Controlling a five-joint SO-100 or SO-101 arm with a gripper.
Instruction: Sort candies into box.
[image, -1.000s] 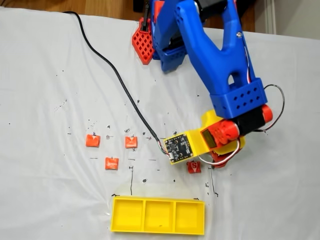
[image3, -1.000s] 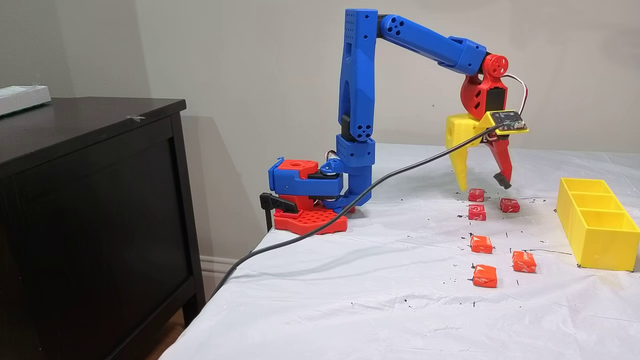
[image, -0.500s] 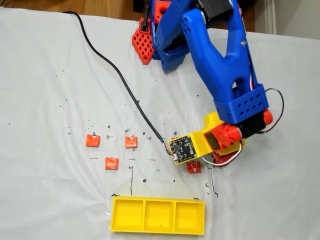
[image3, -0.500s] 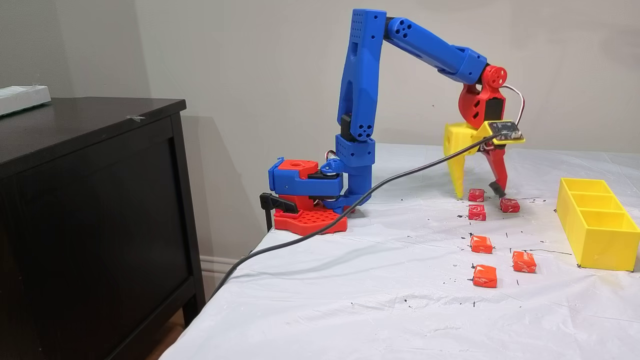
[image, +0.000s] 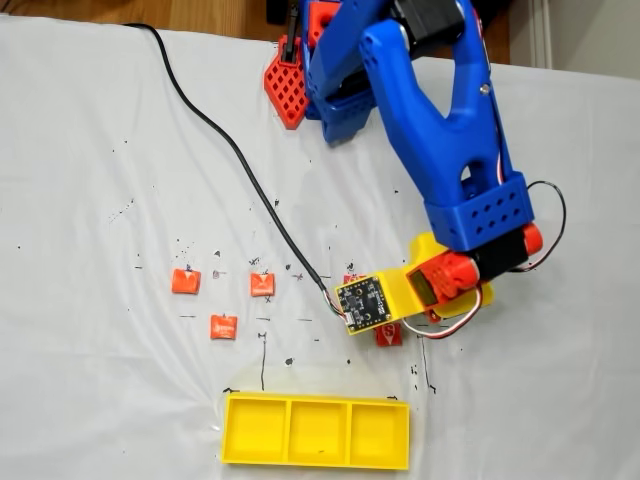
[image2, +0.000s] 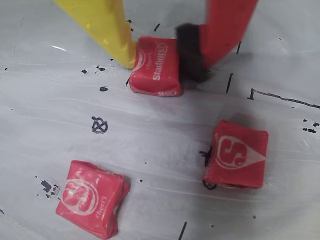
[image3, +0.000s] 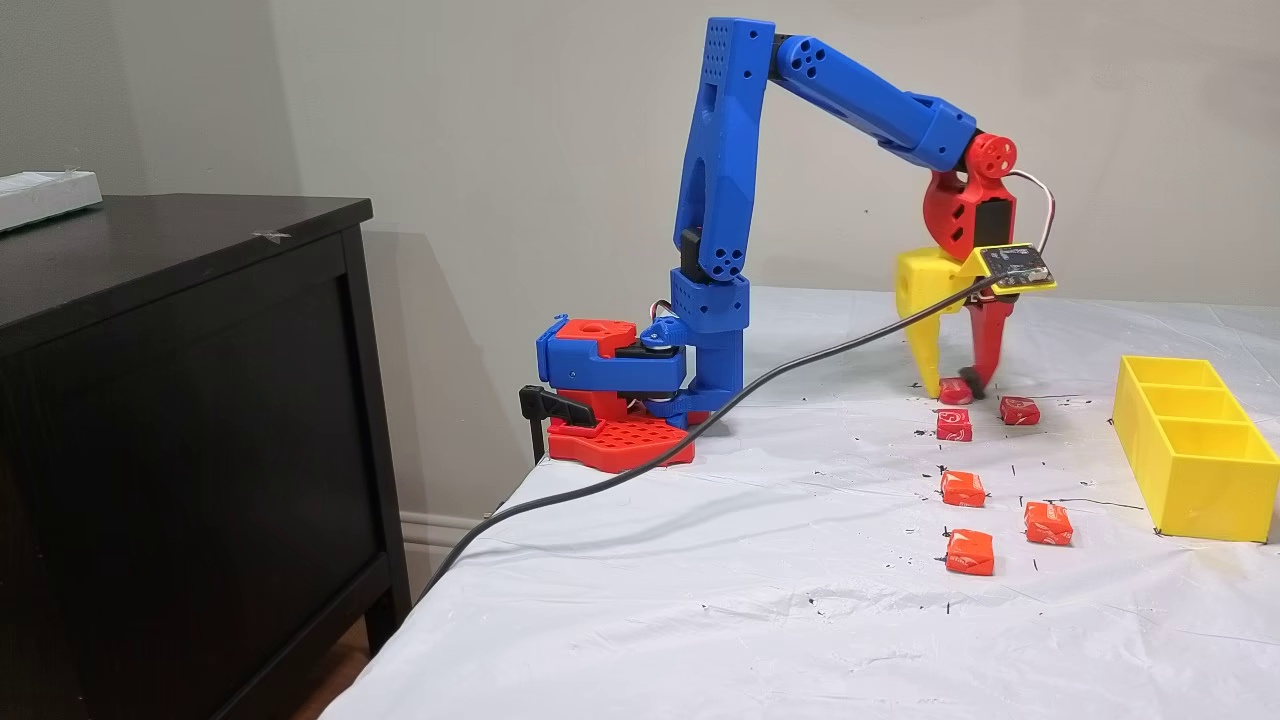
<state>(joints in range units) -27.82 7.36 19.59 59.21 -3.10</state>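
Observation:
The gripper (image2: 158, 53) is down on the white cloth, its yellow finger (image2: 112, 30) and the black pad of its red finger (image2: 191, 52) pressed against opposite sides of one red candy (image2: 155, 66). In a fixed view the same gripper (image3: 952, 388) stands upright over that candy (image3: 951, 394). Two more candies (image2: 237, 155) (image2: 90, 197) lie close by in the wrist view. Three orange candies (image: 185, 282) (image: 262, 284) (image: 223, 326) lie to the left in a fixed view. The yellow box (image: 315, 432) (image3: 1190, 450) has three compartments with nothing in them.
A black cable (image: 225, 140) runs across the cloth to the circuit board (image: 362, 303) on the wrist. The arm's red and blue base (image3: 615, 395) stands at the table's back edge. A dark cabinet (image3: 180, 400) stands beside the table. Ink marks dot the cloth.
The gripper came down to the cloth and its wide-open fingers closed onto the candy farthest from the side camera. The other candies and the box stayed put.

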